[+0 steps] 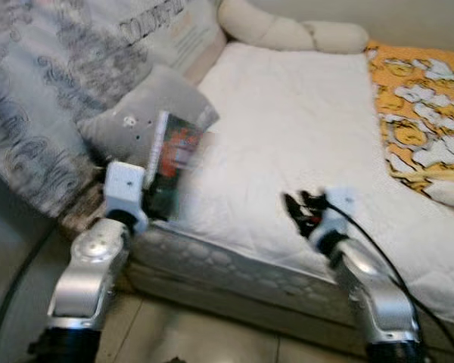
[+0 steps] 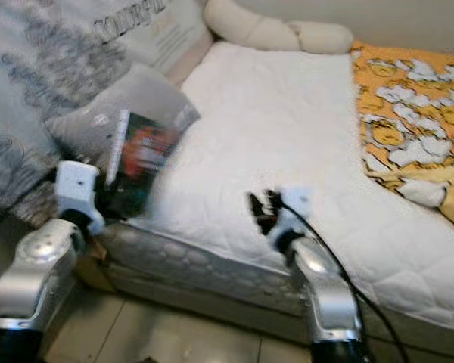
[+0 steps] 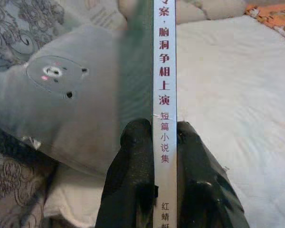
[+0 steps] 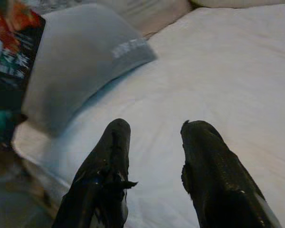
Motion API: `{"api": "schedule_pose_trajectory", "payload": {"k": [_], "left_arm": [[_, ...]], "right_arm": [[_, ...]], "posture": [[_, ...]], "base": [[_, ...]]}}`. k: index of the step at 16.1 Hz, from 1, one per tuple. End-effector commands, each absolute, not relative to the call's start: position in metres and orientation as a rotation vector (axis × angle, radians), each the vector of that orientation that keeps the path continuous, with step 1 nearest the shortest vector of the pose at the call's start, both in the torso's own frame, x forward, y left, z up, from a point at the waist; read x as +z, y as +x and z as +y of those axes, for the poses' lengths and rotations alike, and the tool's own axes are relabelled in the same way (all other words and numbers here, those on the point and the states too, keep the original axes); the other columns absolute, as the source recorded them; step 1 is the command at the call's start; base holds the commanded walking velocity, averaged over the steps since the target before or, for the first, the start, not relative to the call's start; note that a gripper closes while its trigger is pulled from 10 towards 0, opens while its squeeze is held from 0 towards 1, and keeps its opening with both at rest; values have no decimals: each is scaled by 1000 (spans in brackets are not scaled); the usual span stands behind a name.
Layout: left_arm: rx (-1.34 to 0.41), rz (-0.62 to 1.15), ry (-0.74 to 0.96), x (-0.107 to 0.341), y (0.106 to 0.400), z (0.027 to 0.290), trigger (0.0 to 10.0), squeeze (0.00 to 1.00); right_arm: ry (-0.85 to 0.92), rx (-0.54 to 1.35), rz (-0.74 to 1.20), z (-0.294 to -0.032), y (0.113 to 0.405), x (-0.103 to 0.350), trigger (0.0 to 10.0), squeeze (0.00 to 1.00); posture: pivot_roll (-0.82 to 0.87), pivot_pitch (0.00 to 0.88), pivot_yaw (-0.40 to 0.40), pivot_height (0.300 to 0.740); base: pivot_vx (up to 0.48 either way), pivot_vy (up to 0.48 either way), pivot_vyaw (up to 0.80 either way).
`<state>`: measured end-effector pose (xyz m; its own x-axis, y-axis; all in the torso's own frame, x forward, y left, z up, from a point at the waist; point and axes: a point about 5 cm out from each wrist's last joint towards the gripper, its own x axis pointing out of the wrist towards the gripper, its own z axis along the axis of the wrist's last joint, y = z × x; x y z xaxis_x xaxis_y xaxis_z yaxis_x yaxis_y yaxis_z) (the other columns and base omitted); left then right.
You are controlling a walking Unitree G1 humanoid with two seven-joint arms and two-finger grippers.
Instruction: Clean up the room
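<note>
Paperback book (image 1: 174, 162) pinched upright by the spine in left end effector (image 3: 164, 137) at the bed's (image 1: 303, 136) corner beside grey pillow (image 1: 140, 113), right end effector (image 4: 154, 137) hovering unclenched, empty; thin grip, liable to twist loose and drop floorward.

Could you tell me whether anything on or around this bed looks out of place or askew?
Yes. The left gripper holds a book upright by its spine over the mattress edge. The grey pillow behind it slumps tilted against a patterned quilt, and an orange blanket lies rumpled on the far side.
</note>
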<state>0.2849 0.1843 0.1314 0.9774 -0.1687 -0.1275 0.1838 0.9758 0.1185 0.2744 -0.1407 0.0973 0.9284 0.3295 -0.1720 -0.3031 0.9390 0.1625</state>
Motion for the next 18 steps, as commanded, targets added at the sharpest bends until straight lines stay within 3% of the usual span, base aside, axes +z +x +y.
{"api": "schedule_pose_trajectory", "payload": {"k": [1,18], "left_arm": [[-207,69,127,141,288,176,10000,0],[-226,70,133,141,289,175,10000,0]], "right_arm": [[124,287,197,-153,274,98,10000,0],[151,270,227,-153,272,95,10000,0]], "posture": [[42,0,7,740],[32,0,23,740]], "base": [[319,0,0],[319,0,-46]]}}
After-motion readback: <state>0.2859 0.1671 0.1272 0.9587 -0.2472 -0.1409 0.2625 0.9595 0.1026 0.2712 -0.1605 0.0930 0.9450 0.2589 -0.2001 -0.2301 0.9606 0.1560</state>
